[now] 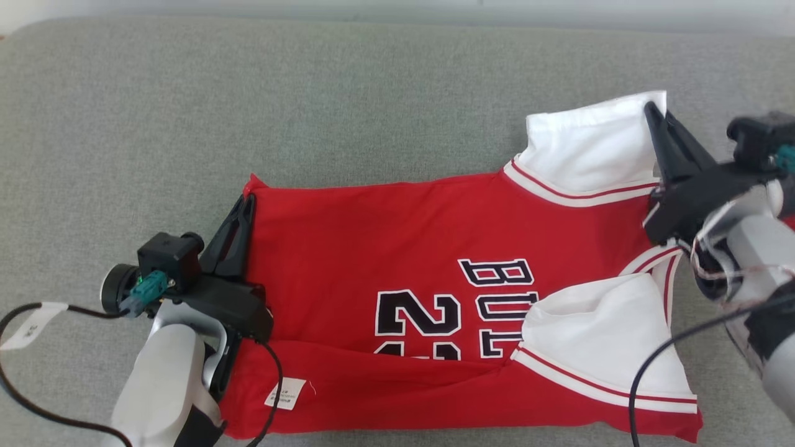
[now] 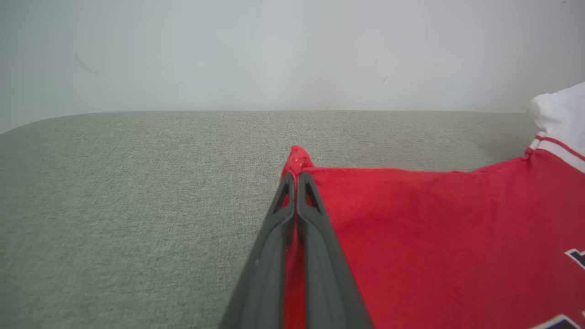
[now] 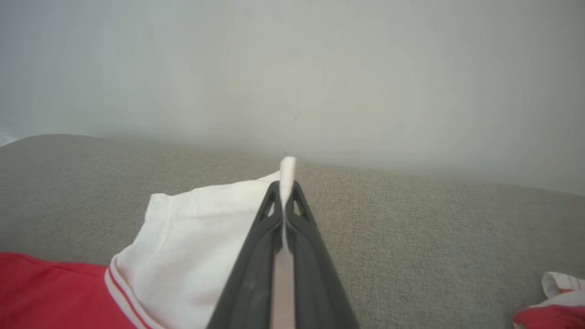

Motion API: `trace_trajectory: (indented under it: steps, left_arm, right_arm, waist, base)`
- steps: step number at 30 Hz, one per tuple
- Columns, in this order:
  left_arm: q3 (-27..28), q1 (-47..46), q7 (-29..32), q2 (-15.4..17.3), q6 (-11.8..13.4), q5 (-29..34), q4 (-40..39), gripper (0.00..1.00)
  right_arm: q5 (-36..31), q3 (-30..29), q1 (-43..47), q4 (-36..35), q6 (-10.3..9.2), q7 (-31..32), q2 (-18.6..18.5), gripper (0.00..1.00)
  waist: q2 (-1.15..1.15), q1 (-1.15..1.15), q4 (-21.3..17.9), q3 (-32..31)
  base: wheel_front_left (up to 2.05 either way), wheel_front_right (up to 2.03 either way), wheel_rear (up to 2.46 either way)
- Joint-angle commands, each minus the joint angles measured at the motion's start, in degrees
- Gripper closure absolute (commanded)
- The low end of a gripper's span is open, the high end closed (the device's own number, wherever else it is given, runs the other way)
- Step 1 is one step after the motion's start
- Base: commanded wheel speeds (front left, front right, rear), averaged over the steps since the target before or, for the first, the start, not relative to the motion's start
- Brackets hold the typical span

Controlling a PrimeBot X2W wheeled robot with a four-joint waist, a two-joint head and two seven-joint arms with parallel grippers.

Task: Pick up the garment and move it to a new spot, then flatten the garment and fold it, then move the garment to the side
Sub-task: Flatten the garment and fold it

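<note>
Nearest, the left claw point(image 1: 247, 202) clamps the jersey's point(image 1: 385, 242) hem corner point(image 1: 256, 184); the right claw point(image 1: 650, 112) clamps its white sleeve point(image 1: 590, 149); jersey runs nine-to-three o'clock between them.

Red-and-white jersey point(image 1: 435, 261) on grey couch point(image 1: 186, 112).

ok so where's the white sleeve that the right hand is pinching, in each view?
Head view: white sleeve at upper right, far corner clamped in the right hand.
Left wrist view: sleeve at the far right edge.
Right wrist view: sleeve at lower centre-left, running into the hand.
Shared landmark: the striped trim where the sleeve meets the red body.
</note>
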Motion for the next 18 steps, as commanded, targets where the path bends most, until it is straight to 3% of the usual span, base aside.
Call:
trace_trajectory:
  steps: [1,7,18]
  left_arm:
    - [0.4,1.3,0.0,0.3,-0.2,0.7,-0.6,1.0]
    - [1.3,5.1,0.0,-0.1,-0.6,0.0,-2.8,1.0]
    - [2.8,11.2,0.0,-0.7,-0.9,-0.8,-2.3,1.0]
  right_arm:
    - [-0.6,-0.7,2.7,-1.3,-0.07,-0.2,-0.4,1.0]
    - [-3.0,-6.5,12.8,-10.1,-0.07,-0.2,-1.4,1.0]
    - [-3.6,-11.5,27.0,-18.1,-0.07,-0.2,-1.5,1.0]
  waist:
    - [0.0,0.01,-0.5,-1.1]
    - [0.0,0.01,-0.7,-3.1]
    - [0.0,0.01,-1.4,-6.8]
  base:
    - [0.0,0.0,0.0]
    - [0.0,0.0,0.0]
    - [0.0,0.0,0.0]
